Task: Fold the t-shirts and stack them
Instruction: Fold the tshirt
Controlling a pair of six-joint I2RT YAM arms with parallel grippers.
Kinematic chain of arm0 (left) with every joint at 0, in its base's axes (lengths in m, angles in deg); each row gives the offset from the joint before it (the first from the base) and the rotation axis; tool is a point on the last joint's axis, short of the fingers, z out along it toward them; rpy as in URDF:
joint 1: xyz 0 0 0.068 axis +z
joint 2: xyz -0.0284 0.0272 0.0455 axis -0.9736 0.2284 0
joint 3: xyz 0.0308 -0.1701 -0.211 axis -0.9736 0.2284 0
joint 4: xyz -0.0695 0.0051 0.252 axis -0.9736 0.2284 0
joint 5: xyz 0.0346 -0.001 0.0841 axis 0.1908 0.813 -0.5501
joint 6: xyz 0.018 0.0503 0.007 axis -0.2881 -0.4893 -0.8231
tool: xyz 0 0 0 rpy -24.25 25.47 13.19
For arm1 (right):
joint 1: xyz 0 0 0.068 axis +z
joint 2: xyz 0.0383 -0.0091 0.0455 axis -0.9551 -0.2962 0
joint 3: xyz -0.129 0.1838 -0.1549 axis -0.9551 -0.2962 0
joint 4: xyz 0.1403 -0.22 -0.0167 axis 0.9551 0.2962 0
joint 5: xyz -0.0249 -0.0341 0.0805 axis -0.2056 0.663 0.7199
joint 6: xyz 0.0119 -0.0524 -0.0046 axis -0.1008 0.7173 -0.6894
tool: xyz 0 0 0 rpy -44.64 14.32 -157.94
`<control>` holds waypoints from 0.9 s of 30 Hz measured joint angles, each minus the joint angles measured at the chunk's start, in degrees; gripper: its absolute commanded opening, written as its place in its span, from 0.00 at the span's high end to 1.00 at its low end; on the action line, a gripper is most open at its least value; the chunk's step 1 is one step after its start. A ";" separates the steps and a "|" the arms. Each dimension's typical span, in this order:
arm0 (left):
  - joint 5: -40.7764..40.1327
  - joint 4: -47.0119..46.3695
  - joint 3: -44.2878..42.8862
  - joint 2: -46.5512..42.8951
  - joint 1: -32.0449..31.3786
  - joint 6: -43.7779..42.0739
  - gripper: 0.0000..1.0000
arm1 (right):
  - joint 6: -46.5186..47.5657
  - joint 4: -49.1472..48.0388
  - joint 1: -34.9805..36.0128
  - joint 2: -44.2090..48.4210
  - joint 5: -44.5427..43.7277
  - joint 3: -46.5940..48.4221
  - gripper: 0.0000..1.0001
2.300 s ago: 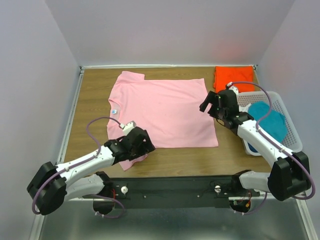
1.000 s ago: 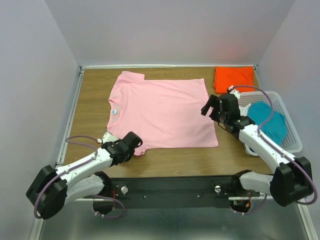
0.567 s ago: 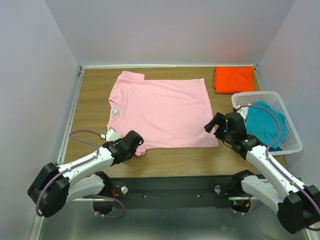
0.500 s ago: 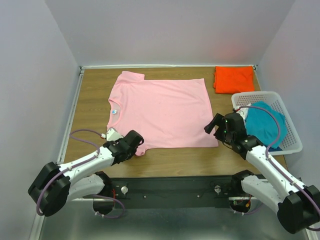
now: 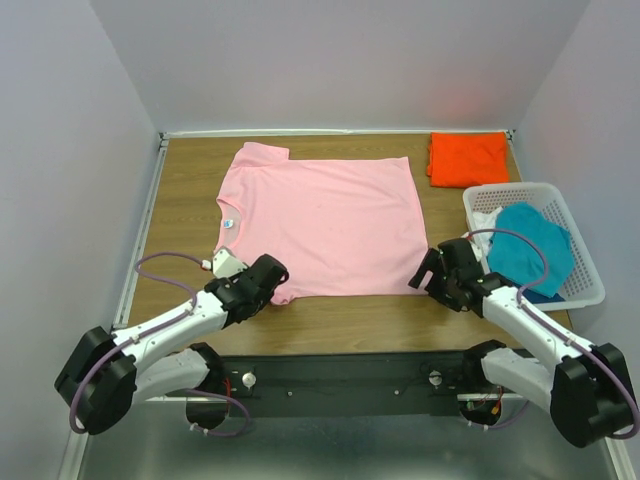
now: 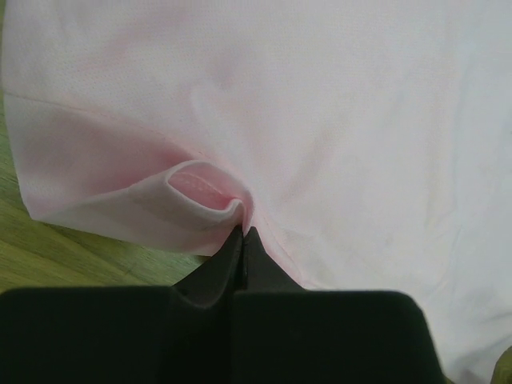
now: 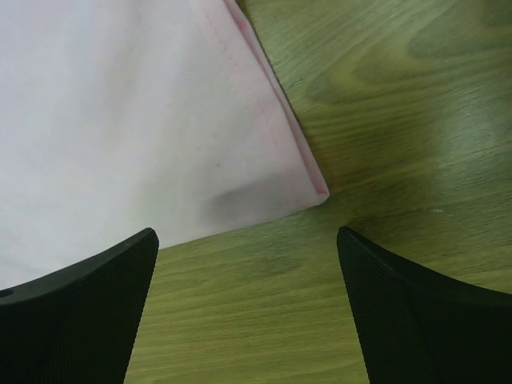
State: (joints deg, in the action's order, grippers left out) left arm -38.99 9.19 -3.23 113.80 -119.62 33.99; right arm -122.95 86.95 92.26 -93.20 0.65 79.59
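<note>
Top view: light pink cotton short-sleeved t-shirt (image 5: 320, 225) lies spread flat across the mid of the brown wood-grain table (image 5: 185, 190). Its collar w/ small neck label (image 5: 229, 223) is toward the left, hem toward the right.

Left gripper (image 5: 270, 288) sits at the shirt's lower-left corner, by the near sleeve. In the left wrist view its black fingers (image 6: 228, 264) are clenched together at bottom centre w/ a pinch of pink fabric between the tips. A small rolled loop of the cloth edge puckers up just above & left of them. So it's grasping the pink shirt.

Right gripper (image 5: 428, 276) is at the shirt's lower-right corner, close to the table. In the right wrist view both black textured fingers (image 7: 88, 304) stand wide apart at lower left & lower right of the frame, w/ only bare wood between them. The stitched hem corner lies flat just above the gap, touching neither finger, so that gripper is released.

Bright orange folded t-shirt (image 5: 467, 158) sits upper right in the top view, at the table's far corner. Below it, at the right edge, a white plastic lattice basket (image 5: 592, 288) holds a crumpled teal t-shirt (image 5: 535, 245), w/ a bit of white cloth (image 5: 487, 224) at the basket's left side.
</note>
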 measured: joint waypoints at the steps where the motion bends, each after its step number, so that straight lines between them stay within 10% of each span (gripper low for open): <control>1: -0.26 0.00 0.00 -0.52 0.00 -0.02 1.00 | -0.04 0.02 0.00 -0.42 -0.17 -0.04 0.07; 22: -4.52 -0.90 -0.83 -1.90 0.00 -2.27 1.00 | 1.14 -4.61 0.00 -8.04 -2.71 0.85 0.99; 27: -6.10 -0.83 -2.21 -1.92 0.00 -3.10 1.00 | 2.01 -4.39 0.00 -7.02 -2.62 1.01 0.99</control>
State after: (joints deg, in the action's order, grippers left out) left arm -45.09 8.36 -5.44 111.88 -119.62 30.89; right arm -120.94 82.56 92.26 -100.21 -1.97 80.60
